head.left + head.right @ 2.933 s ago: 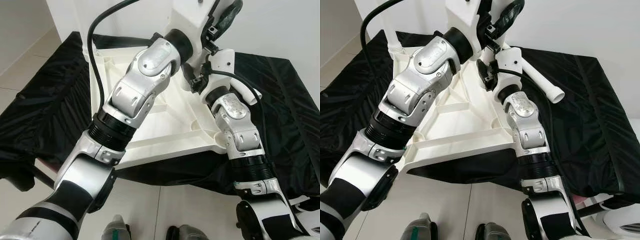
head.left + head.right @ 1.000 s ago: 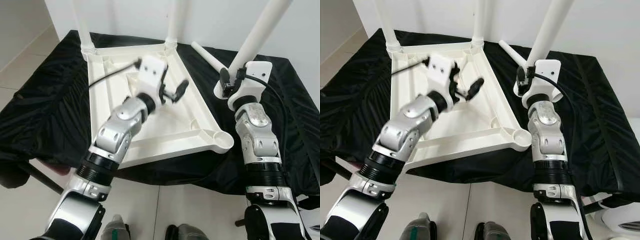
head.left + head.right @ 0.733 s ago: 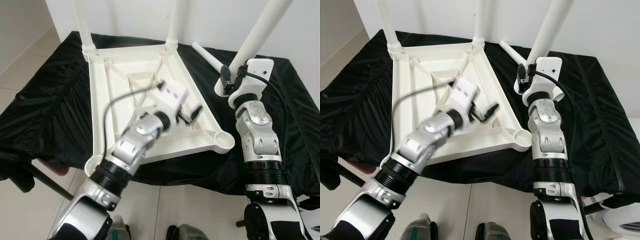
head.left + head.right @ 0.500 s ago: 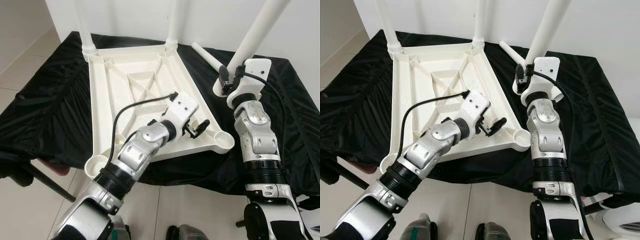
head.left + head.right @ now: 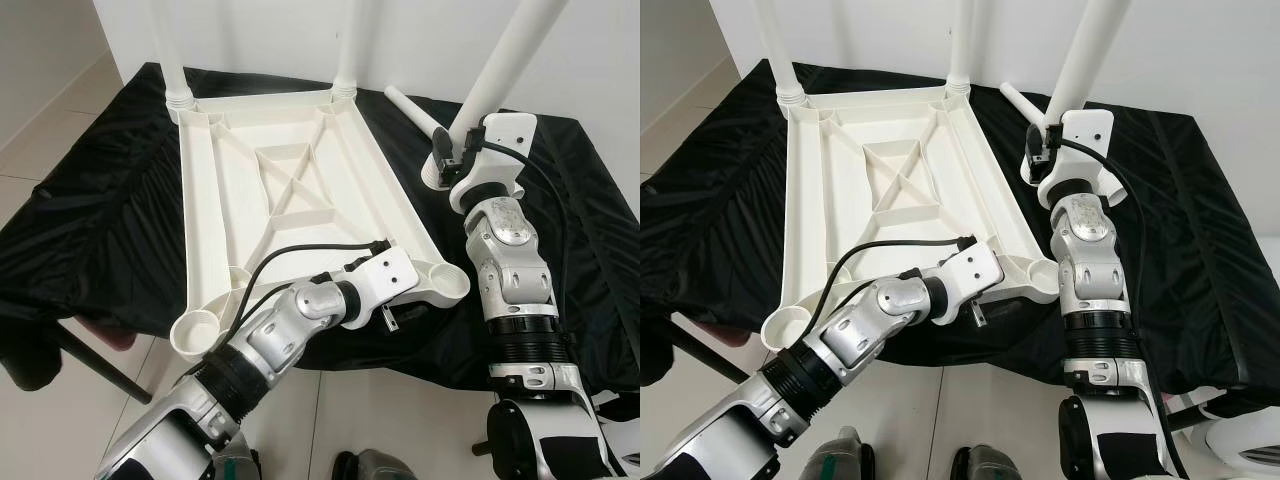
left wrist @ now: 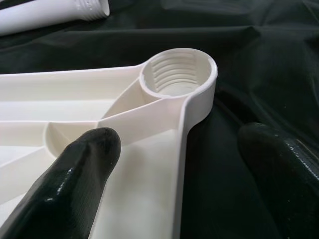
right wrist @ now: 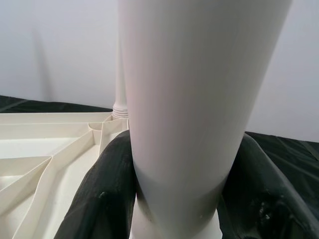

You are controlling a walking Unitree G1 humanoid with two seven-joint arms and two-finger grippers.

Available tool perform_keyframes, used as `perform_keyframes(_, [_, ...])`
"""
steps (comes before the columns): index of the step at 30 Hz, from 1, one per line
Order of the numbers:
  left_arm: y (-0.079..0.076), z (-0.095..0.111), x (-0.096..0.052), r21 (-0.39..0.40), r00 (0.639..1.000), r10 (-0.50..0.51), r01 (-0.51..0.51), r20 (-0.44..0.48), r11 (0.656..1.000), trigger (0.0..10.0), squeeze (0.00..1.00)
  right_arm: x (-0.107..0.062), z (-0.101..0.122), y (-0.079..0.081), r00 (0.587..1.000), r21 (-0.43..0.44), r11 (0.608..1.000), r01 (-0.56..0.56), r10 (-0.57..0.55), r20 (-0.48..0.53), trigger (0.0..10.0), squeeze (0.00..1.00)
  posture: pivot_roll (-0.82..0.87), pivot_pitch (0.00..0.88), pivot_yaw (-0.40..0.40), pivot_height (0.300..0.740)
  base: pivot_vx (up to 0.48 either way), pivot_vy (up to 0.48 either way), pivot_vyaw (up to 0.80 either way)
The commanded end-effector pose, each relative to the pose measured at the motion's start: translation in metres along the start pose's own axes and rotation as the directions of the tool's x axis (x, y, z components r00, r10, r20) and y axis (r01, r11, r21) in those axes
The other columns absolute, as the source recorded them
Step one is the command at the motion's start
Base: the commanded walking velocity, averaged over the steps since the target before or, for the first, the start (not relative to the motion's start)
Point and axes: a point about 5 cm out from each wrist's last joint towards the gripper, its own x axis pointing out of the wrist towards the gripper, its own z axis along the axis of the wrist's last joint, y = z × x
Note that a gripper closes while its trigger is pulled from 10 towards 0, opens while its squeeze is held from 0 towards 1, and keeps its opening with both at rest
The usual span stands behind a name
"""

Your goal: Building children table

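Table top [image 5: 290, 190], white and upside down, lies on a black cloth [image 5: 90, 220] with two legs [image 5: 168, 50] standing up at its far corners. The left gripper [image 5: 392, 315] is spread wide at the near edge, by an empty round socket [image 6: 178, 74]. The right gripper [image 7: 174, 199] is clamped around a third leg [image 5: 505, 70], tilted. Another leg [image 5: 415, 112] lies on the cloth.

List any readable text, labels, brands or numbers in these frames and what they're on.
None readable.
Tabletop: plain white ribs, no marking.
Legs, including the one in the right gripper: plain white, no print.
Threaded socket in front of the left gripper: only moulded thread ridges, no characters.
Black cloth: no label seen.
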Motion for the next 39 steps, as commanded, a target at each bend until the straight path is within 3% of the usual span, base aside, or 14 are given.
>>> perform_keyframes(1, [-0.005, -0.006, 0.002, 0.012, 0.999, -0.02, 0.02, -0.028, 1.0, 10.0, 0.0, 0.002, 0.004, 0.001, 1.0, -0.001, 1.0, -0.003, 0.003, 0.02, 10.0, 0.0, 0.05, 0.013, -0.067, 0.74, 0.0, 0.0, 0.0])
perform_keyframes(9, [-0.003, -0.019, 0.01, 0.02, 0.988, -0.007, 0.01, -0.153, 1.0, 10.0, 0.0, 0.002, 0.004, 0.001, 1.0, -0.008, 1.0, -0.001, 0.001, 0.022, 10.0, 0.0, 0.05, 0.017, -0.064, 0.74, 0.0, 0.0, 0.0])
perform_keyframes(16, [0.004, -0.022, 0.012, -0.05, 0.981, 0.019, -0.029, -0.194, 0.998, 10.0, 0.0, 0.002, 0.004, 0.0, 1.0, -0.01, 1.0, 0.004, -0.004, 0.024, 10.0, 0.0, 0.05, 0.022, -0.06, 0.74, 0.0, 0.0, 0.0])
perform_keyframes(27, [0.006, -0.024, 0.012, -0.038, 0.971, -0.009, 0.0, -0.239, 0.999, 10.0, 0.0, 0.003, 0.005, -0.002, 1.0, -0.013, 1.0, 0.013, -0.013, 0.028, 10.0, 0.0, 0.05, 0.031, -0.057, 0.74, 0.0, 0.0, 0.0])
perform_keyframes(28, [0.006, -0.024, 0.012, -0.032, 0.969, -0.019, 0.011, -0.246, 0.999, 8.9, 0.0, 0.003, 0.005, -0.002, 0.999, -0.012, 1.0, 0.015, -0.015, 0.028, 10.0, 0.0, 0.05, 0.033, -0.055, 0.74, 0.0, 0.0, 0.0])
perform_keyframes(29, [0.006, -0.024, 0.012, -0.032, 0.969, -0.019, 0.011, -0.246, 0.999, 8.9, 0.0, 0.003, 0.005, -0.002, 0.999, -0.012, 1.0, 0.015, -0.015, 0.028, 10.0, 0.0, 0.05, 0.033, -0.055, 0.74, 0.0, 0.0, 0.0])
perform_keyframes(30, [0.006, -0.022, 0.011, 0.014, 0.966, -0.037, 0.042, -0.255, 0.999, 4.5, 0.0, 0.003, 0.006, -0.003, 0.999, -0.011, 1.0, 0.02, -0.019, 0.029, 10.0, 0.0, 0.05, 0.036, -0.053, 0.74, 0.0, 0.0, 0.0])
perform_keyframes(31, [0.006, -0.022, 0.011, 0.014, 0.966, -0.037, 0.042, -0.255, 0.999, 4.5, 0.0, 0.003, 0.006, -0.003, 0.999, -0.011, 1.0, 0.02, -0.019, 0.029, 10.0, 0.0, 0.05, 0.036, -0.053, 0.74, 0.0, 0.0, 0.0])
perform_keyframes(32, [0.006, -0.022, 0.01, 0.026, 0.964, -0.046, 0.054, -0.262, 0.998, 10.0, 0.0, 0.003, 0.006, -0.004, 0.999, -0.011, 1.0, 0.022, -0.022, 0.029, 10.0, 0.0, 0.05, 0.037, -0.051, 0.74, 0.0, 0.0, 0.0])
perform_keyframes(39, [0.001, -0.016, 0.0, 0.029, 0.964, -0.143, 0.153, -0.223, 0.988, 10.0, 0.0, 0.002, 0.006, -0.007, 0.999, -0.015, 0.999, 0.032, -0.031, 0.028, 10.0, 0.0, 0.05, 0.044, -0.05, 0.74, 0.0, 0.0, 0.0])
